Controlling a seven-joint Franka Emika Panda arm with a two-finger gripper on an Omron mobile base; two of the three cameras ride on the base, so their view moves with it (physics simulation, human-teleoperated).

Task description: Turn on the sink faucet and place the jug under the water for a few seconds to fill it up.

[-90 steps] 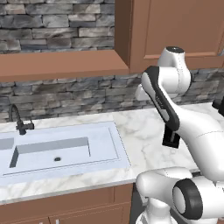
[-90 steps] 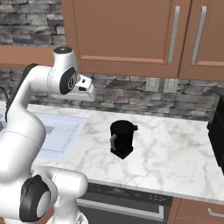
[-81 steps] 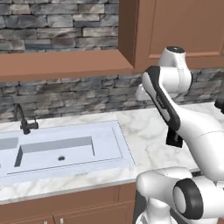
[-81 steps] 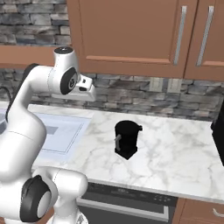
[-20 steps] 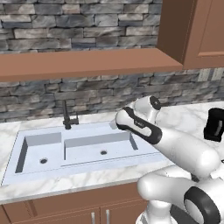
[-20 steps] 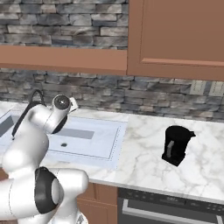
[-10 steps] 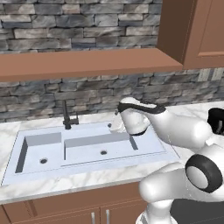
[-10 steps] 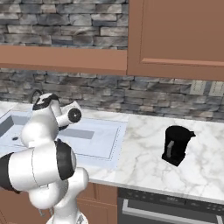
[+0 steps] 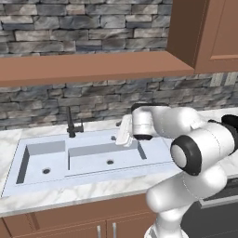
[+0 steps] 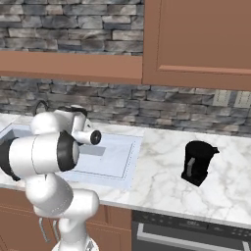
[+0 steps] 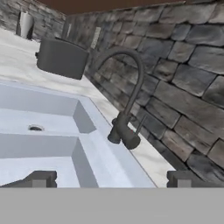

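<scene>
Ahead of the hand: dark metal faucet, pale blue-white sink, grey stone wall. Far off: black jug on white veined marble counter.

The white arm comes up from the base, bends at a big round joint w/ a dark ring, then goes out low and sideways to the robot's left. In the right base view the same arm is folded close, w/ its fat white links bunched near the front. The hand is turned on its side, so the hand view is tipped. The gripper is wide open (nothing between the jaws). Its two small dark fingertips stick up at the bottom of the hand view, far apart, and they touch nothing.
</scene>
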